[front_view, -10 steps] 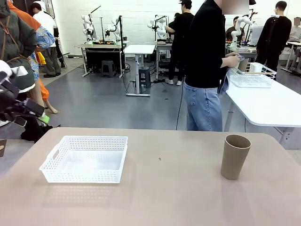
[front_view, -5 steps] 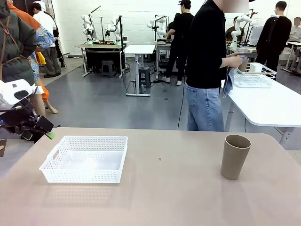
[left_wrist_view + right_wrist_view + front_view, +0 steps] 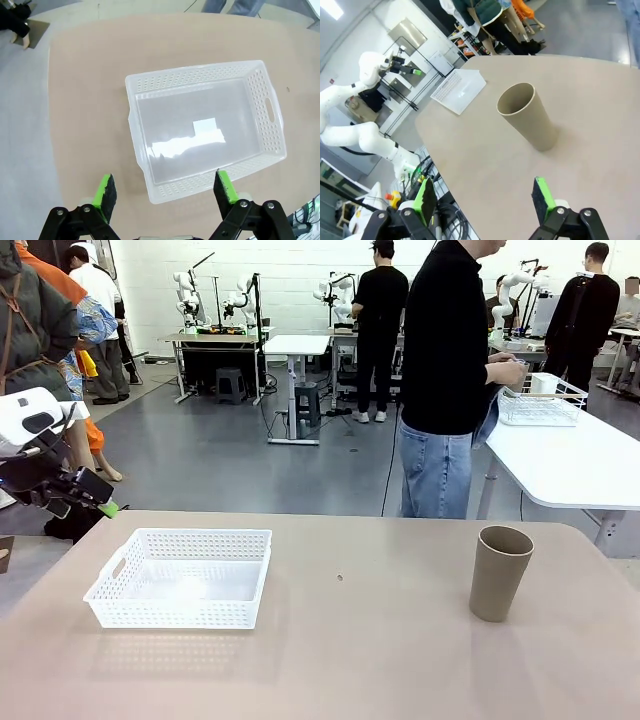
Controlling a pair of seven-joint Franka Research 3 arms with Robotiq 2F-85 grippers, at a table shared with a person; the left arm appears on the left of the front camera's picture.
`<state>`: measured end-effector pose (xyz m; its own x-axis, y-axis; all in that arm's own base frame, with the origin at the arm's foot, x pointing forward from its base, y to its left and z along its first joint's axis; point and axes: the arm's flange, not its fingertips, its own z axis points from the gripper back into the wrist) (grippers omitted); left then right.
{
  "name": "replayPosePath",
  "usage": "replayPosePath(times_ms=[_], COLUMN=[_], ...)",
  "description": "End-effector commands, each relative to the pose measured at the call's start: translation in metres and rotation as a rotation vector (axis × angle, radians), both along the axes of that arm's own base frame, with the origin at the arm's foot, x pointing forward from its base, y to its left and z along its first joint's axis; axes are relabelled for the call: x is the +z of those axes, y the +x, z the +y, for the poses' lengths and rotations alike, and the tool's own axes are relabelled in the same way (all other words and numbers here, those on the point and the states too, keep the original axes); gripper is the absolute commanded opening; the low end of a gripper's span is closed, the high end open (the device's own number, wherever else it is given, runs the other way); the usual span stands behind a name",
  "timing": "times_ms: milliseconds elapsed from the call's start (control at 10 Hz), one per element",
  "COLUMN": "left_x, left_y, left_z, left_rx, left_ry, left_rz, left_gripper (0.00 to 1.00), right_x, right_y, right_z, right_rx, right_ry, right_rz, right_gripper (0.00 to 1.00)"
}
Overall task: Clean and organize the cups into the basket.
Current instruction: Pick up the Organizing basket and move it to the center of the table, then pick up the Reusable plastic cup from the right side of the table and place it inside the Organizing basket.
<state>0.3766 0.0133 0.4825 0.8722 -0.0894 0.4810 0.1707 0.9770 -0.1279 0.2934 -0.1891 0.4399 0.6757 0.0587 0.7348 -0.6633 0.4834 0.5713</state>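
Front view: your left gripper point(image 3: 100, 495) hangs above the worktop, by the near left corner of the white lattice basket point(image 3: 175, 614). Its jaws look apart with nothing between them. The basket has nothing in it. One tan paper cup point(image 3: 500, 572) stands upright, mouth up, well apart from the basket on the right side of the worktop. The person point(image 3: 445, 370) is turned to a neighbouring table, so I would not count on a handover yet.

Left wrist view: the left gripper point(image 3: 164, 186) is fully spread and empty, looking down at a slant over the basket's point(image 3: 200, 70) near wall. The basket looks light, so if you descend here a pad point(image 3: 225, 186) could land on the rim and skid or tilt it.

Right wrist view: the right gripper point(image 3: 485, 197) is wide open, holds nothing and is aimed at the cup point(image 3: 527, 116), with the basket point(image 3: 458, 89) far beyond it. The cup is tall, tapered and probably very light. One finger touching before the other would likely topple it and send it rolling toward the worktop's edge. A hard squeeze could crush its wall.
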Motion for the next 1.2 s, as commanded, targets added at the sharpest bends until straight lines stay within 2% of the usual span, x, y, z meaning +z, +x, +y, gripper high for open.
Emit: replayPosePath(times_ms=[0,500,800,1100], left_x=[-0.004,-0.004,-0.004,-0.004], left_y=[-0.001,-0.001,-0.001,-0.001], left_z=[-0.002,-0.002,-0.002,-0.002], left_rx=[0.022,0.022,0.022,0.022], left_ry=[0.006,0.006,0.006,0.006], left_rz=[-0.007,-0.007,-0.007,-0.007], left_gripper=[1.00,1.00,1.00,1.00], right_x=[-0.008,-0.038,-0.040,-0.038], right_y=[0.023,0.075,0.107,0.132], right_z=[0.013,0.027,0.057,0.080], right_rx=[0.096,0.238,0.424,0.577], right_ry=[-0.062,-0.288,-0.389,-0.440], right_rz=[-0.169,-0.453,-0.454,-0.407], right_gripper=[1.00,1.00,1.00,1.00])
